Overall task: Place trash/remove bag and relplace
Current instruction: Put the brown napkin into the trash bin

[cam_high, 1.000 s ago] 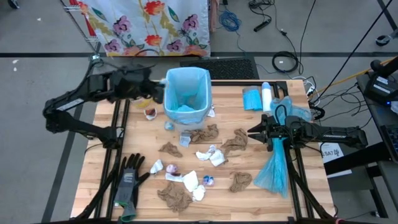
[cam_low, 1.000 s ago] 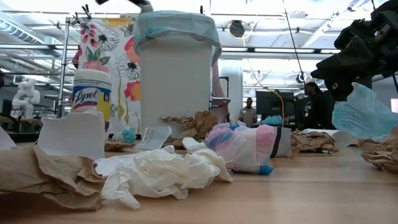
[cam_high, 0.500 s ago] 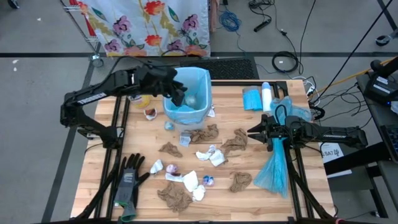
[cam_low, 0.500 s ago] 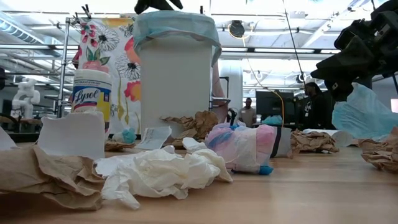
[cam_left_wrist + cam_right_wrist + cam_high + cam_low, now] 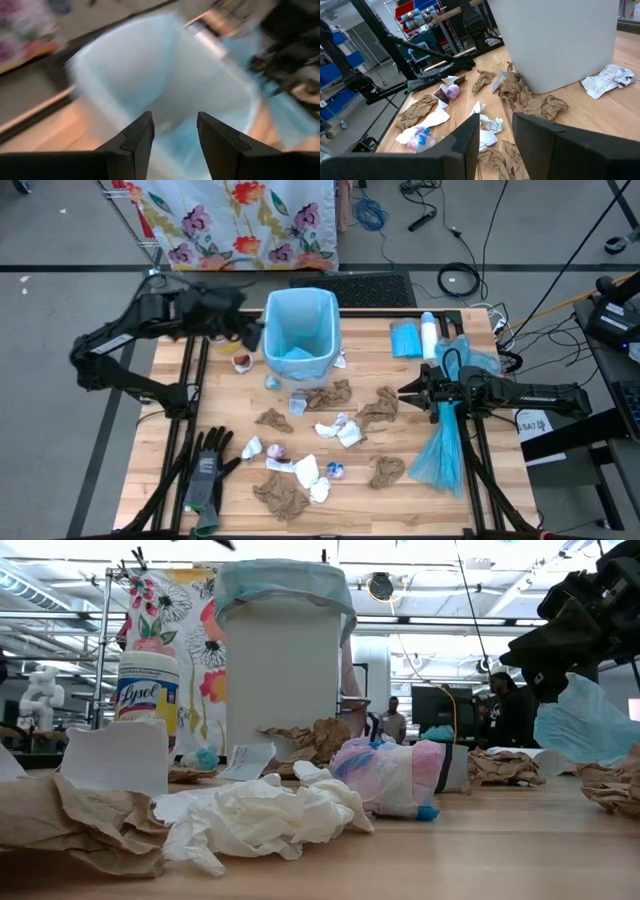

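Scanning from your left: the black-and-grey gloves [image 5: 208, 468] lie at the near left edge of the wooden table [image 5: 500, 500], untouched. The left gripper [image 5: 250, 335] hangs just beside the bin's left rim, and its wrist view shows the fingers apart with nothing between them. The bin [image 5: 299, 336] stands at the far centre, a white, smooth-walled tub lined with a thin pale-blue bag [image 5: 285, 578] folded over its rim.

My judgement is that you are in the trash-loading step, with the bag swap not yet begun. The trash [image 5: 300, 475] is mostly on the table in front of the bin: crumpled brown paper towels, soft white tissue wads and small bluish-purple wrappers, all light, irregular and easily crushed. Your next move calls for taking the left gripper down to the nearest scrap, closing gently, then carrying it over the rim.

On the right, the right gripper [image 5: 407, 392] waits at the table's right side, its fingers apart and empty in its own wrist view. A limp blue spare bag [image 5: 443, 455] drapes under that arm, with a blue roll [image 5: 405, 340] and a white bottle [image 5: 429, 335] beyond.
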Action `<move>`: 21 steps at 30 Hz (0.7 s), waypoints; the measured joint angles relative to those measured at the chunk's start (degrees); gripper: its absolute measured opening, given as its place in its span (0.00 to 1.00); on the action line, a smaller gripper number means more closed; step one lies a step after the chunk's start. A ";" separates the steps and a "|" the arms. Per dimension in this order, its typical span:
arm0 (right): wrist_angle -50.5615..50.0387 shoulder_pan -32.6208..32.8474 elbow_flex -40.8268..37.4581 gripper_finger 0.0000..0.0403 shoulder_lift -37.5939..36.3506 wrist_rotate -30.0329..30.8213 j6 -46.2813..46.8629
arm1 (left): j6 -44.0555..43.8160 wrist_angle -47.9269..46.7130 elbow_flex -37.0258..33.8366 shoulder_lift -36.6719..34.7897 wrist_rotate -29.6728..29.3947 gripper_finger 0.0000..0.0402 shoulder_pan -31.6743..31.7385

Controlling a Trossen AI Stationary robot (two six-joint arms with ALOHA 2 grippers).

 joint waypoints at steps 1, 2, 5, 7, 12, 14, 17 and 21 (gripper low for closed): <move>0.02 -0.02 0.00 0.27 0.00 0.01 0.00 | -1.91 -3.18 -0.17 -0.74 -1.50 0.39 -0.79; 0.02 -0.02 -0.01 0.27 0.00 0.01 0.00 | -3.99 -5.96 -0.53 -1.49 -2.92 0.39 -1.71; -0.07 -0.02 -0.02 0.27 -0.01 0.01 0.00 | -11.09 -13.94 -2.67 -3.74 -4.79 0.39 -5.11; -0.02 -0.02 -0.01 0.27 0.00 0.00 0.00 | -15.71 -16.46 -5.04 -4.52 -4.91 0.39 -7.81; -0.02 -0.01 -0.02 0.27 -0.02 -0.01 0.00 | -24.69 -16.03 -13.66 -5.85 -4.99 0.39 -14.19; -0.02 -0.02 -0.01 0.27 -0.01 0.00 0.00 | -26.94 -15.18 -17.13 -5.85 -4.95 0.39 -16.16; -0.02 0.00 0.01 0.27 0.00 -0.01 0.00 | -25.42 -12.72 -22.42 -5.94 -3.41 0.39 -19.37; -0.02 -0.02 -0.02 0.27 -0.02 0.01 0.00 | -17.52 -4.27 -30.10 -5.85 -1.65 0.39 -24.20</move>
